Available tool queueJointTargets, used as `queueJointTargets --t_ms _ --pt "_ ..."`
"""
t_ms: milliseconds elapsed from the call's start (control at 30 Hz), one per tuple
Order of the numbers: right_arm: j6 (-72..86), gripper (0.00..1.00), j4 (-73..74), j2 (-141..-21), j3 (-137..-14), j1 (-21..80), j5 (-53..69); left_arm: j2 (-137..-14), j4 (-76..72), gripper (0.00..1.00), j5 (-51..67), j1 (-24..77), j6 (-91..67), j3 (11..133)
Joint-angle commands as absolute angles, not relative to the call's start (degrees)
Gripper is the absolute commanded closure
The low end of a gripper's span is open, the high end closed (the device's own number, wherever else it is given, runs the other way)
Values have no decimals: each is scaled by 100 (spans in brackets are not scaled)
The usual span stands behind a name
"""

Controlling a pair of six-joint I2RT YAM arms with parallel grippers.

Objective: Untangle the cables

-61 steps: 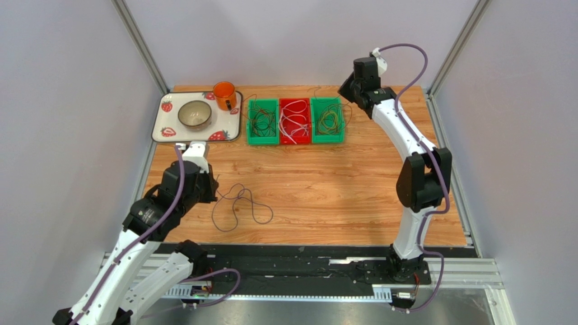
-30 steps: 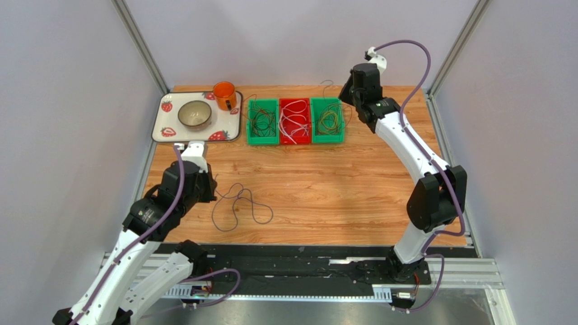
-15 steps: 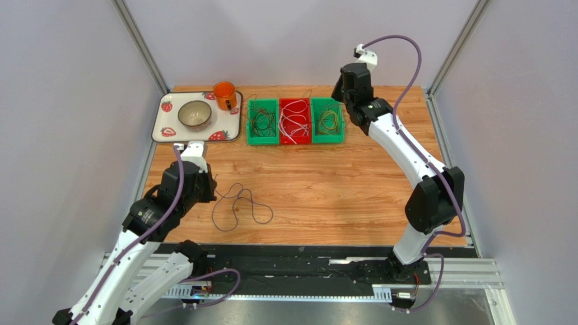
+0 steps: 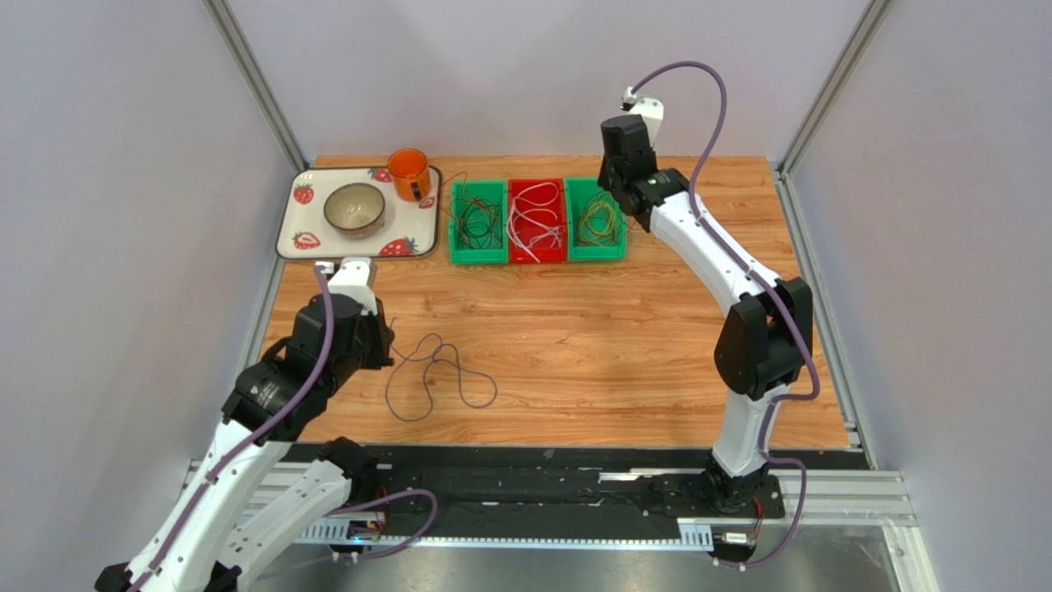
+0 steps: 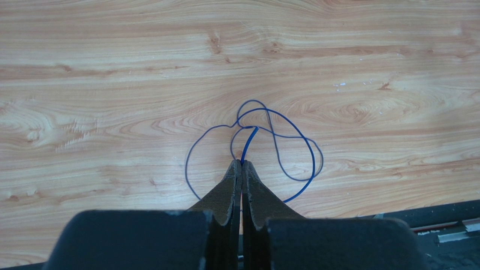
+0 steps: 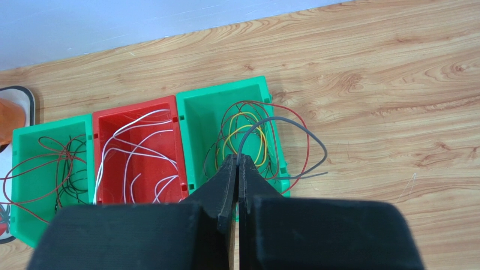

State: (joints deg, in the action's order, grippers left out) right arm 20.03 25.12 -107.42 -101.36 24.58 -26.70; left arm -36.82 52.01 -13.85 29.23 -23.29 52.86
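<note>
So the right gripper (image 6: 237,160) is pinched closed on the end of a grey cable (image 6: 307,135). That cable loops out over the right green bin (image 6: 222,91) and onto the worktop (image 6: 394,84). The bin holds red, yellow and green wires. Next to it is a red bin (image 6: 135,107) with white cables (image 6: 135,147), then a left green bin (image 6: 50,125) with red and dark ones.

Left arm (image 4: 266,407) tucked, right arm (image 4: 704,247) stretched far
Left gripper (image 5: 241,163), raised at near left, clamps a blue cable (image 5: 250,143); right gripper (image 6: 237,160) (above the far side) clamps a grey cable (image 6: 276,117).
</note>
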Motion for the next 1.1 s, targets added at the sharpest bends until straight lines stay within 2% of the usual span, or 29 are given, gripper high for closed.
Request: queueJointTargets --t_ms 0,767,867,1067 --pt "1907 100 2408 -10793 -10450 2496 -2724 -3639 5106 100 -1415 2936 -2391 5282" --pt "2215 100 3015 -11900 -11839 2707 -2452 -3586 5098 100 -1424 2936 -2399 5273" --pt "2285 100 2848 -11787 -11646 2620 -2470 -3586 5124 100 -1468 2936 -2417 5273" --pt "2488 100 2154 -11005 -10294 2163 -2223 -3603 5124 100 -1494 2936 -2417 5273"
